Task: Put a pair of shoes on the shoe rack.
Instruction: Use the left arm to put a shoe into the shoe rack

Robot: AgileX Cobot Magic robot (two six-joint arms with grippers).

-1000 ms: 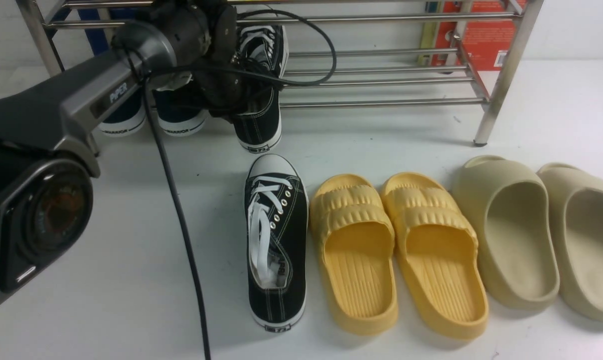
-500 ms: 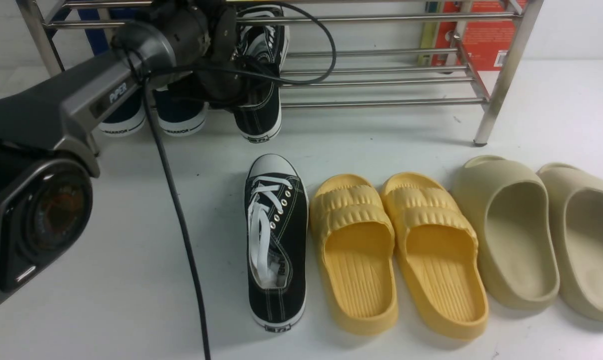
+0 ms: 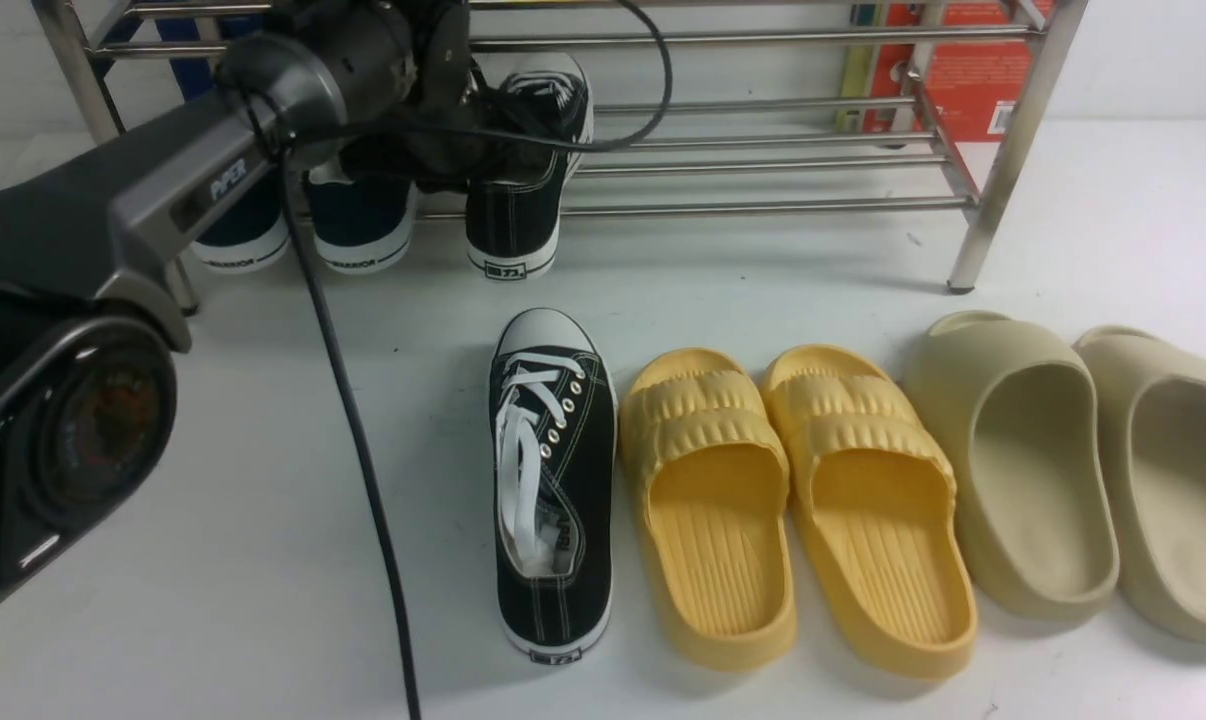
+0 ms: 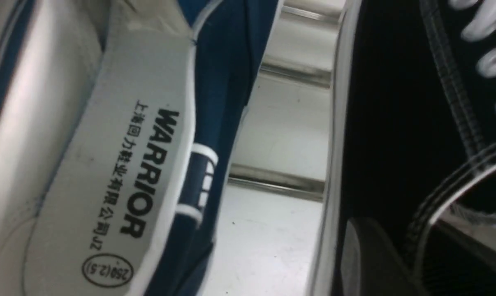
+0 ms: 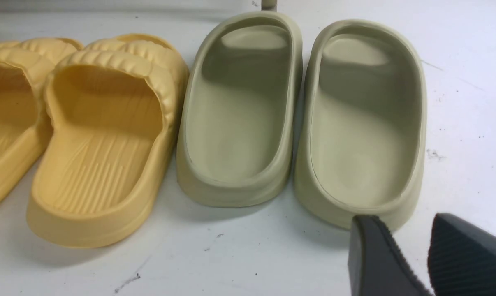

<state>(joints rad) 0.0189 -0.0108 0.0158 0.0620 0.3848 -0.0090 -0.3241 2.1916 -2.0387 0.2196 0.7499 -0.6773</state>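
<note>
One black sneaker (image 3: 523,190) of the pair of shoes rests on the bottom bars of the silver shoe rack (image 3: 763,207), heel toward me. My left gripper (image 3: 503,145) is at its opening. In the left wrist view the gripper (image 4: 412,242) is open, its fingers (image 4: 367,255) straddling the black side wall (image 4: 396,123) with a gap, above a rack bar (image 4: 276,183). The other black sneaker (image 3: 553,480) lies on the table, toe toward the rack. My right gripper (image 5: 412,263) is open and holds nothing, just behind a beige slide's heel.
Two navy sneakers (image 3: 363,225) stand on the rack left of the black one; one (image 4: 149,164) shows close up. Yellow slides (image 3: 793,500) and beige slides (image 3: 1073,470) lie right of the table sneaker. A red box (image 3: 973,70) stands behind the rack. A cable (image 3: 353,430) hangs from the left arm.
The left gripper released the black sneaker on the rack's bottom bars and spread its fingers. The sneaker now sits flat. Nothing else has moved.
</note>
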